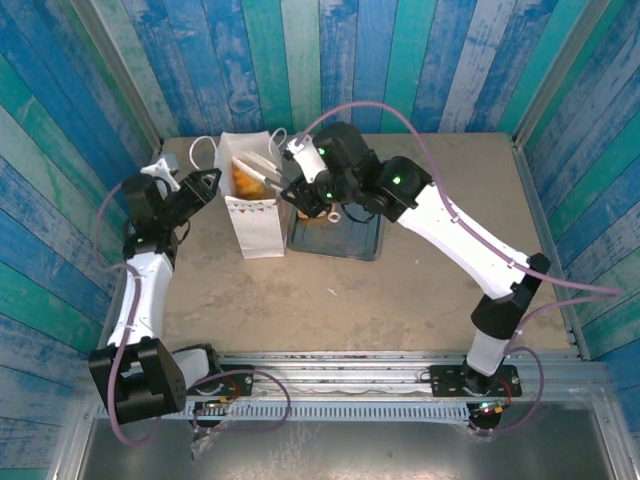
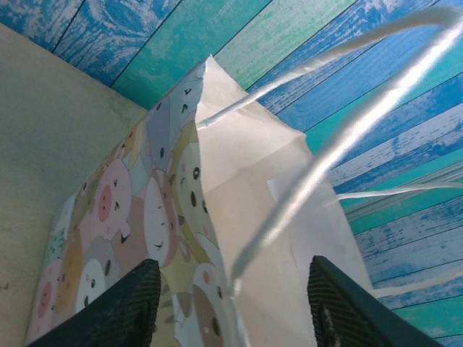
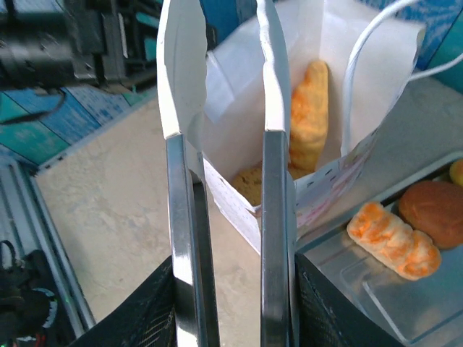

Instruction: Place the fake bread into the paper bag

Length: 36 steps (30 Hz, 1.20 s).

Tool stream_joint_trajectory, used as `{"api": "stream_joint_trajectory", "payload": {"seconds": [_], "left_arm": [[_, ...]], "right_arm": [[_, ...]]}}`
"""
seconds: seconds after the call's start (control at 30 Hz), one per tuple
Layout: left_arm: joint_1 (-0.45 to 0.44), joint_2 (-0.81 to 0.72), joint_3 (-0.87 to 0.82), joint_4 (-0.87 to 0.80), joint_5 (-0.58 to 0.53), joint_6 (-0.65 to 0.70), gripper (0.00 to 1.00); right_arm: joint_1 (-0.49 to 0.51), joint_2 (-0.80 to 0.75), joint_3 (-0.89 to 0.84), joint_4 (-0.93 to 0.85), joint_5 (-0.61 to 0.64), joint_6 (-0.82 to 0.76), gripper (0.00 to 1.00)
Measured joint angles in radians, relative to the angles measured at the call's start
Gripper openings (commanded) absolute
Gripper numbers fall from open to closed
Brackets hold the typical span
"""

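We saw the paper bag (image 1: 255, 215) upright on the beige worktop (image 1: 420, 290), mouth up, just beside the grey tray (image 1: 350, 246). Inside, an orange pastry (image 3: 309, 108) stood on end, long axis vertical. The left jaws gaped astride the bag's cord handle (image 2: 325, 144), gripping nothing. The right jaws clamped metal tongs (image 3: 275, 217) above the bag. Blue-green planks (image 1: 400, 60) walled the worktop.
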Motion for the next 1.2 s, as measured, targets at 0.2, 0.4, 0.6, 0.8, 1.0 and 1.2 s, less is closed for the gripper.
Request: {"api": "stream_joint_trajectory", "payload": {"seconds": [0.2,0.4,0.6,0.8,1.0,1.2], "left_arm": [[0.000,-0.076,-0.006,-0.012,-0.019,-0.012,0.72],[0.000,-0.194,-0.044,-0.034,-0.075,-0.013,0.83],[0.000,-0.282,-0.051,-0.095,-0.153,0.034,0.95],[0.000,-0.356,-0.068,-0.117,-0.172,0.077,0.96],[0.000,-0.378,-0.082,-0.134,-0.172,0.117,0.94],[0.000,-0.380,-0.085,-0.151,-0.174,0.145,0.94]], "right_arm": [[-0.010,-0.105,-0.036,0.034,-0.023,0.015,0.40],[-0.063,-0.239,-0.155,0.061,-0.034,0.041,0.41],[-0.171,-0.369,-0.328,0.068,-0.002,0.043,0.42],[-0.236,-0.431,-0.509,0.069,0.070,-0.023,0.41],[-0.241,-0.425,-0.714,0.101,0.157,-0.157,0.41],[-0.241,-0.337,-0.803,0.115,0.259,-0.312,0.41]]}}
